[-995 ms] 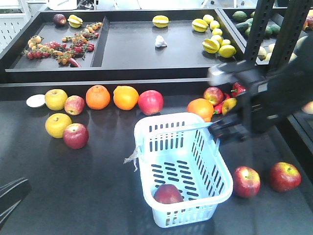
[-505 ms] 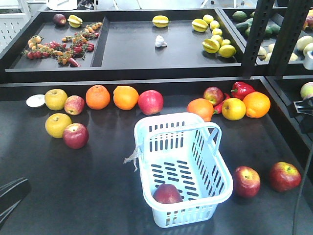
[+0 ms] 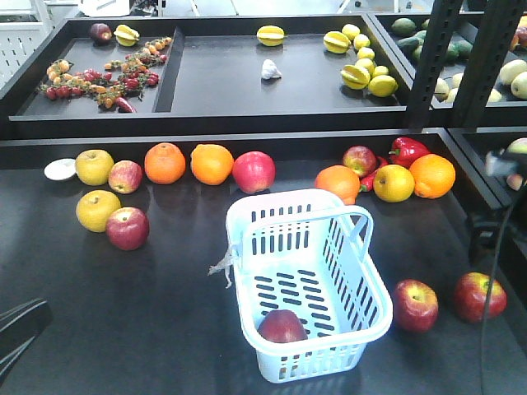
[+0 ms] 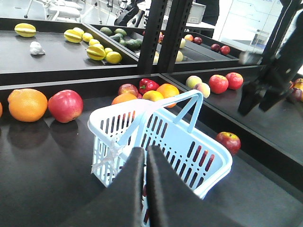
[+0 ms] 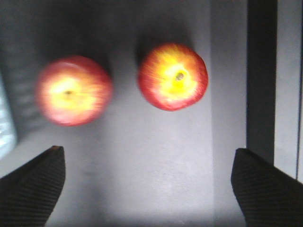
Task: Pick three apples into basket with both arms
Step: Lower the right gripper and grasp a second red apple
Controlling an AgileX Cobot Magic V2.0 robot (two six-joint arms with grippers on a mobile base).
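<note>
The pale blue basket point(image 3: 375, 306) stands at the table's middle front with one dark red apple point(image 3: 282, 326) inside. Two more red apples point(image 3: 414, 305) point(image 3: 480, 296) lie on the table to its right. My right gripper point(image 5: 146, 153) hangs open above them, looking straight down on the left apple point(image 5: 73, 91) and the right apple point(image 5: 173, 76), with nothing between its fingers. That arm's cable point(image 3: 492, 263) shows in the front view. My left gripper point(image 4: 145, 150) is shut and empty, facing the basket point(image 4: 215, 176) from the near left.
Oranges point(image 3: 165, 162) point(image 3: 338, 182), yellow apples point(image 3: 98, 210) and other red apples point(image 3: 127, 228) point(image 3: 254, 171) line the back and left of the table, along with a red pepper point(image 3: 409, 150). Raised black trays point(image 3: 206, 123) and two upright posts point(image 3: 432, 62) stand behind.
My right arm has swung away from beside the basket handle to the table's right edge, over the two apples there. The basket and its apple have not moved.
</note>
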